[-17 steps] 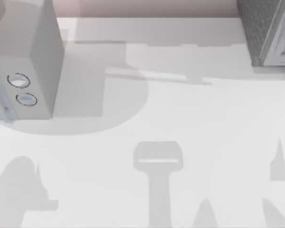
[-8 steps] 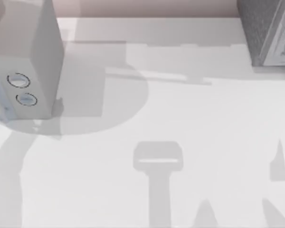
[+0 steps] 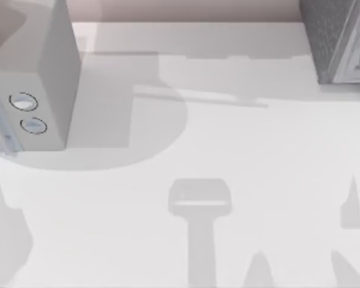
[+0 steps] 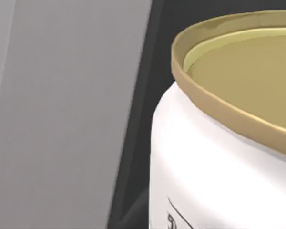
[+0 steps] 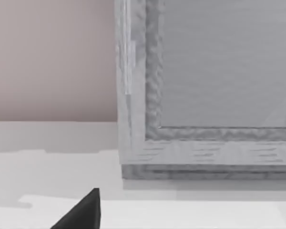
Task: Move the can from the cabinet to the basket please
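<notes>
The white table [image 3: 240, 150] lies broad and bare through its middle in the top view, crossed by grey shadows, with a pinkish wall along its far edge. At the table's left stands a pale grey cabinet [image 3: 48, 66], its side panel rising sheer from the surface and 2 round ringed knobs [image 3: 24, 102] on its front face. At the far right corner sits a speckled grey box [image 3: 336, 42], its lower edge meeting the table. Between these 2 bodies the surface is open from the far edge to the near one. The left wrist view looks at the can [image 4: 219, 162] from very close: a white body with a dark printed mark low on its side and a gold rimmed top, upright or nearly so. Beside the can a flat grey panel [image 4: 66, 105] runs up, and a dark gap separates the 2, so the can stands near that wall but apart from it. I cannot tell whether the left hand is wide, narrow or holding anything. The right wrist view faces the speckled box's framed side [image 5: 205, 86], which rests on the table against the pinkish wall; 1 dark fingertip [image 5: 83, 212] of the right hand pokes in low over the table, well short of the box, and I cannot tell how wide that hand stands.
</notes>
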Robot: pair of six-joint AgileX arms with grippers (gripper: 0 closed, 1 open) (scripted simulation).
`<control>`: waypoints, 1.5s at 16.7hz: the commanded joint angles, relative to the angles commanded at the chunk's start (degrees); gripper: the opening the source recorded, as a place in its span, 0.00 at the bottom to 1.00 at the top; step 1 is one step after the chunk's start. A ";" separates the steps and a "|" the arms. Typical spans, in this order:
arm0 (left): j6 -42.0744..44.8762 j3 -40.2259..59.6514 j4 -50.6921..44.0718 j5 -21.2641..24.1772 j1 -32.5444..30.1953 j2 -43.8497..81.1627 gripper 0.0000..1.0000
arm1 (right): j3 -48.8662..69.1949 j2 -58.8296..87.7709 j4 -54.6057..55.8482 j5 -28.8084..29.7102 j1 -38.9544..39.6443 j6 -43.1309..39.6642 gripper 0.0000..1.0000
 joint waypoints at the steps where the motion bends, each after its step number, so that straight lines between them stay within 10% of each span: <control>1: -4.48 5.13 6.07 2.91 0.88 6.17 0.00 | 0.00 0.00 0.00 0.00 0.00 0.00 1.00; 13: -41.92 50.17 59.09 25.90 8.48 57.98 0.00 | 0.00 0.00 0.00 0.00 0.00 0.00 1.00; 25: -39.58 58.12 54.61 20.04 8.76 61.39 0.00 | 0.00 0.00 0.00 0.00 0.00 0.00 1.00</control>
